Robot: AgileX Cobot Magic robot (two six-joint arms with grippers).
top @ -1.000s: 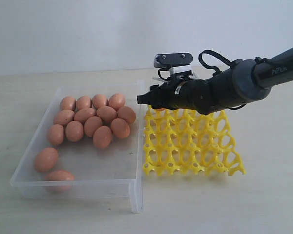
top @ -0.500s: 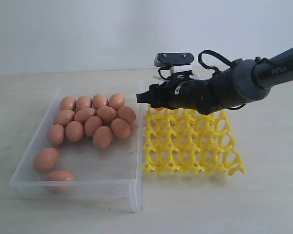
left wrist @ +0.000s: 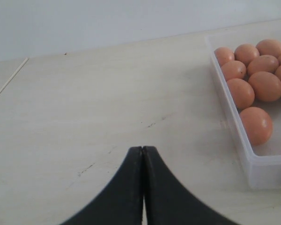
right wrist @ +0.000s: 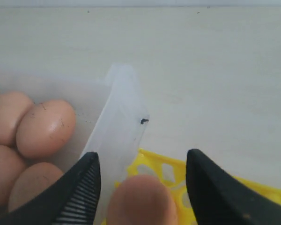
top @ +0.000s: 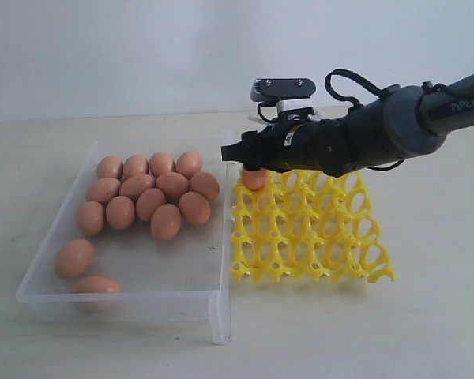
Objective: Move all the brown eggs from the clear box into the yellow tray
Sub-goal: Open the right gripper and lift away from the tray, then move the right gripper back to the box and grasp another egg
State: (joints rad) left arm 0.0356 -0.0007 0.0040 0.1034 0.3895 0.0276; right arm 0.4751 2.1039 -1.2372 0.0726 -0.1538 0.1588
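One brown egg (top: 254, 179) sits in the far left corner cell of the yellow tray (top: 316, 237). My right gripper (top: 237, 155) hovers just above it, open, with a gap on each side of this egg (right wrist: 141, 201); its fingers (right wrist: 84, 183) do not touch it. Several more brown eggs (top: 150, 193) lie bunched at the far end of the clear box (top: 142, 298), and two (top: 74, 258) lie apart near its front left corner. My left gripper (left wrist: 143, 149) is shut and empty over bare table beside the clear box (left wrist: 234, 122). It does not show in the exterior view.
The clear box's right wall (top: 223, 237) runs close along the yellow tray's left edge, right under my right gripper. The tray's other cells hold nothing. Pale tabletop (top: 363, 332) surrounds both containers.
My right gripper has risen a little and its jaws have widened. The egg that it covered now shows resting in the tray's corner cell.
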